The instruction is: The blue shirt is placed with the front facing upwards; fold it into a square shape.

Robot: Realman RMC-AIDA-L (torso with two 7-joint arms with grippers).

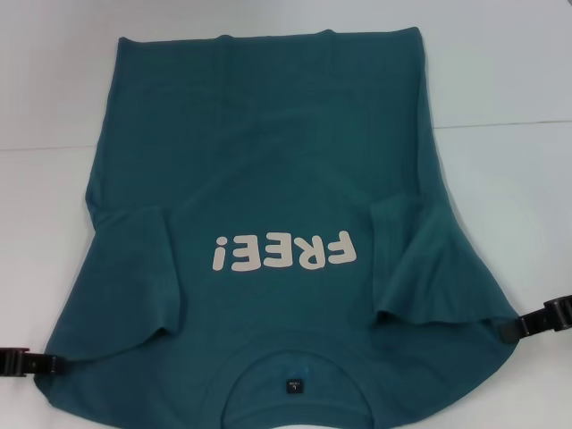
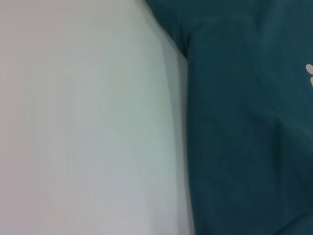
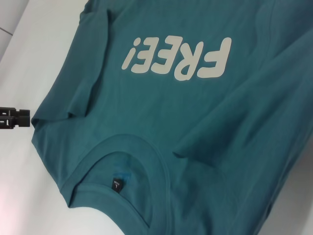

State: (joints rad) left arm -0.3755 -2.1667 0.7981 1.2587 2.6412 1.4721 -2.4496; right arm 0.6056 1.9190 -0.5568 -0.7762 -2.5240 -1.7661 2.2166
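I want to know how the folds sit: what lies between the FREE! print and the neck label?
In the head view only plain teal cloth of the blue shirt and its ribbed collar lie between the FREE! print and the label.

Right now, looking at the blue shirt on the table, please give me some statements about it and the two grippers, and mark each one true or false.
1. The blue shirt lies with its "FREE!" print facing up. True.
2. The neck label is at the far end of the table. False: it is at the near end, by the robot.
3. Both sleeves are folded in over the body. True.
4. The left gripper and right gripper meet over the print. False: each is at a shoulder corner, at opposite sides.
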